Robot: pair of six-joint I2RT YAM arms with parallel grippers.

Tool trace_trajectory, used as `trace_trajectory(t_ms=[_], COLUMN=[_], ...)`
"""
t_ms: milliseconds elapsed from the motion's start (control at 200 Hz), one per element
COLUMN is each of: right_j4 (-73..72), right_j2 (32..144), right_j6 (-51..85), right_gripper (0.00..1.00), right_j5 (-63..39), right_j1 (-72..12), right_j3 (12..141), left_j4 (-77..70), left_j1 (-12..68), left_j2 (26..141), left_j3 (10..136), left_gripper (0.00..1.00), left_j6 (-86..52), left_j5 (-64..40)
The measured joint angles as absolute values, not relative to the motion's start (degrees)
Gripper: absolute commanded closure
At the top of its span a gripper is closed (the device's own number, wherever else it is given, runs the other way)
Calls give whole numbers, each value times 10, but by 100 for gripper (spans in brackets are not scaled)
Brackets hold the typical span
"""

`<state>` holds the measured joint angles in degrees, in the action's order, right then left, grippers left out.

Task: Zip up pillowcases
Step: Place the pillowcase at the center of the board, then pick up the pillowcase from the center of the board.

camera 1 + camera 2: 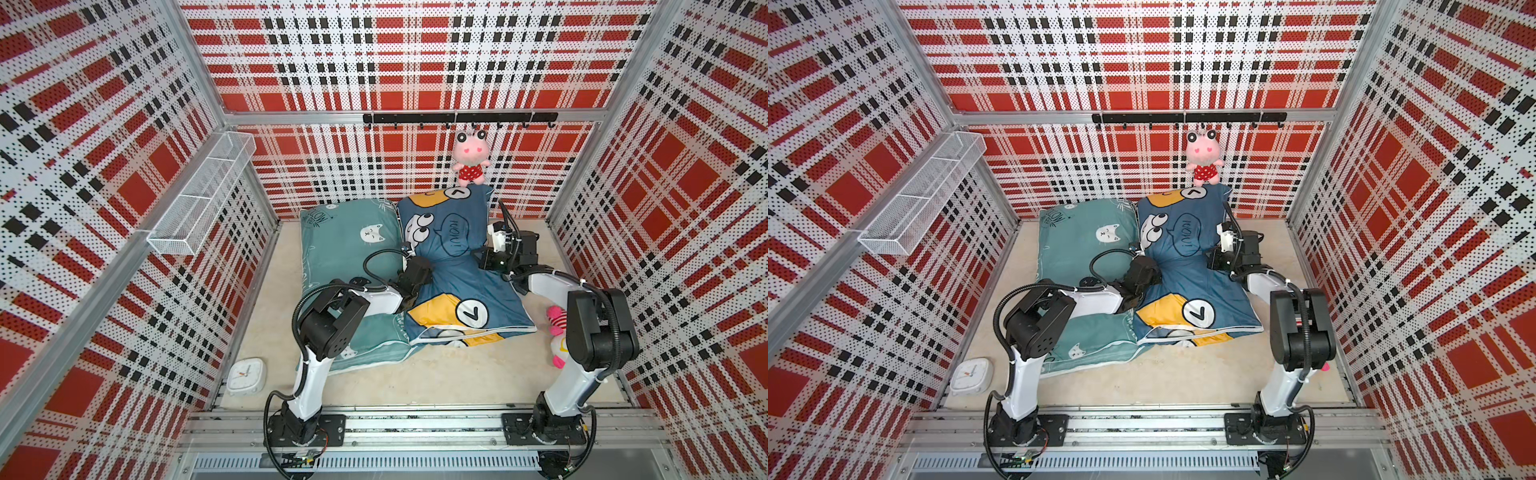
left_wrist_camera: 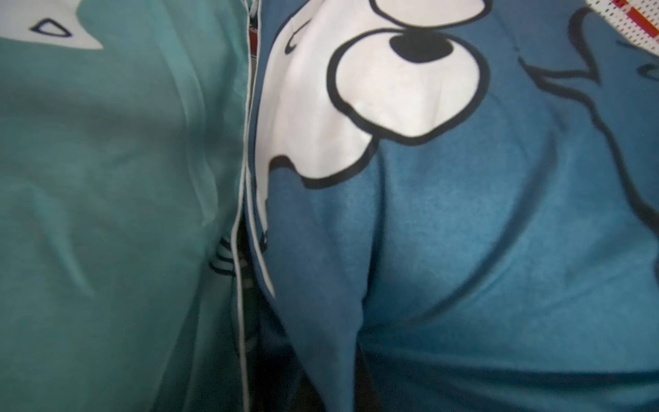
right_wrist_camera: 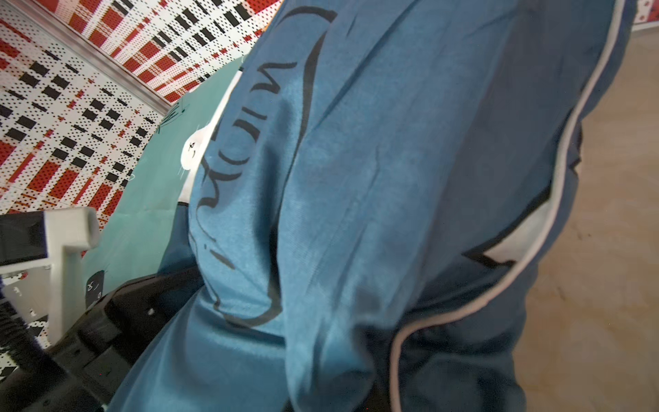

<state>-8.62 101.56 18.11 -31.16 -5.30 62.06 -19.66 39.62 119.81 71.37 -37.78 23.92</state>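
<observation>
The blue pillowcase (image 1: 453,266) lies on the beige surface (image 1: 436,374), touching the teal pillowcase (image 1: 345,241) beside it. The left pincer (image 1: 420,270) and the right pincer (image 1: 482,257) are each pressed together and seem to pinch its soft, puffy cloth, one on each side. The cloth bunches into folds. No zipper shows. They should probably pull the cloth flat and follow the white-piped edge (image 3: 567,149).

Red-plaid perforated walls (image 1: 415,62) surround a beige floor (image 1: 415,374) and wire shelf (image 1: 199,195).
</observation>
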Motion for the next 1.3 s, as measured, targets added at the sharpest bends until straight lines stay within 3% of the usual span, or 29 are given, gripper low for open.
trace_trajectory(t_ms=[75,110,165,195,251,316,516,656,802,942,1223,1303], right_j4=[-87,-87,-79,-72,-49,-14,102,163,221,279,301,278], right_j2=[1016,1016,1016,1016,1012,995,848,748,685,622,545,559], right_j6=[191,195,201,203,201,195,199,202,210,225,285,310], right_gripper=[100,84,49,36,22,15,3,0,0,1,13,18], right_j5=[-310,-311,-311,-311,-307,-299,-298,-288,-284,-259,-206,-202], right_j1=[-61,-64,-67,-67,-67,-67,-16,6,2,-20,-233,-281], right_j3=[623,624,627,630,637,637,591,541,478,443,441,435], left_j4=[-209,-215,-219,-219,-218,-219,-230,-237,-271,-289,-232,-187], left_j1=[388,383,377,373,366,358,350,350,354,364,413,443], left_j2=[1192,1191,1190,1190,1190,1191,1194,1194,1188,1142,893,804], left_j3=[699,694,691,691,691,691,691,690,668,628,526,498], left_gripper=[100,100,100,100,100,100,100,99,34,0,0,8], left_j6=[-385,-387,-391,-393,-397,-402,-414,-416,-408,-389,-330,-329], left_j5=[236,232,227,225,221,213,191,182,167,149,151,159])
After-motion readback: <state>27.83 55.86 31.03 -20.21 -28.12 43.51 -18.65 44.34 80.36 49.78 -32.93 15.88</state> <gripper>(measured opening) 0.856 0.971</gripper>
